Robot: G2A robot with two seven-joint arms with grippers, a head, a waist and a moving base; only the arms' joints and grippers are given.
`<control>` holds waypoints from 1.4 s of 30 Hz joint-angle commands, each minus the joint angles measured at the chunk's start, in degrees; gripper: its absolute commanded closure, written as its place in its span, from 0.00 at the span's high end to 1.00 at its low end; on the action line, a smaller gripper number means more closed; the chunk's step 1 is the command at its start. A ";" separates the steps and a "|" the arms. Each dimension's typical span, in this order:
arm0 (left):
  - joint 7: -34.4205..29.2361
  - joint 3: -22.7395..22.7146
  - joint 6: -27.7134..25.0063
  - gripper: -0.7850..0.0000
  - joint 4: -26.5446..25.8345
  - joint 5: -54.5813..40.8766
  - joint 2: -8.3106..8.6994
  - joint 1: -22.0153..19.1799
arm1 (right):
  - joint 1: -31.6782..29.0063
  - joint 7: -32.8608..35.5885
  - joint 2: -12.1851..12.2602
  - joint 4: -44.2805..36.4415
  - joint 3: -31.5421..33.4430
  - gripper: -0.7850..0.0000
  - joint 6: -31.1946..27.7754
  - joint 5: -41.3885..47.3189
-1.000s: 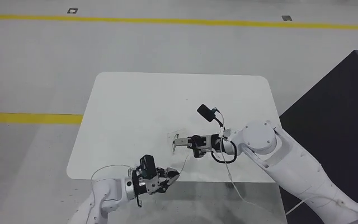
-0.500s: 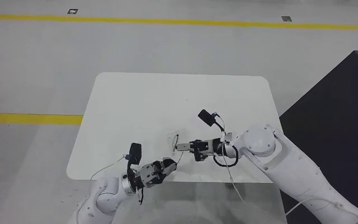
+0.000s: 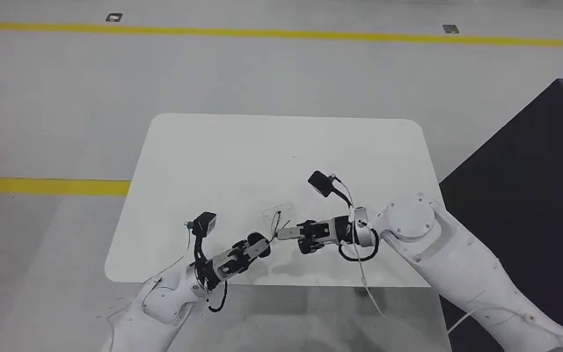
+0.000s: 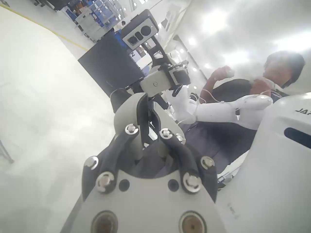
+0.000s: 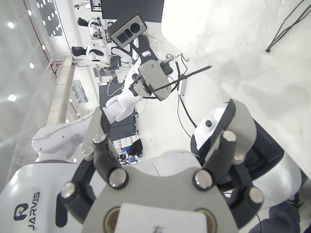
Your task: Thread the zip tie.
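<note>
**Left gripper (image 3: 266,240) pinches the zip tie (image 5: 194,72); right gripper (image 3: 281,232) stands spread**

The left gripper has its two fingers (image 4: 130,115) pressed nearly together, and in its own wrist view a dark, narrow thing sits in the slit between them. The right wrist view shows this same gripper farther off, and there the black zip tie crosses its tip. One straight end of the tie sticks out to the side, above the white table (image 3: 220,158). The tie is thin and the part inside the grip is hidden, so I cannot tell how much of it is clamped.

The right gripper is spread wide in its own wrist view: one finger (image 5: 100,124) stands far from the other and nothing lies between them.

In the top view the two grippers point at each other, tip near tip, over the front part of the table. Whether the right gripper touches the tie I cannot tell.

Just beside them a clear sheet (image 5: 277,5) lies flat on the table. On it rest some loose black ties (image 5: 284,30), apart from the one that is held.
</note>
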 commanded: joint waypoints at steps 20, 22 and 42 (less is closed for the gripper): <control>-6.42 0.36 0.40 0.00 -1.66 -19.54 0.10 0.72 | -1.24 -2.28 -3.59 9.20 0.50 0.47 -12.88 21.73; -6.04 0.32 -0.13 0.00 -1.48 -19.16 -0.02 0.67 | -0.40 -0.21 -4.17 10.07 -0.93 0.46 -11.27 23.00; -5.22 0.93 -0.43 0.00 -1.43 -16.71 -0.82 0.74 | 3.44 1.51 -8.13 16.38 -5.00 0.34 -11.85 23.91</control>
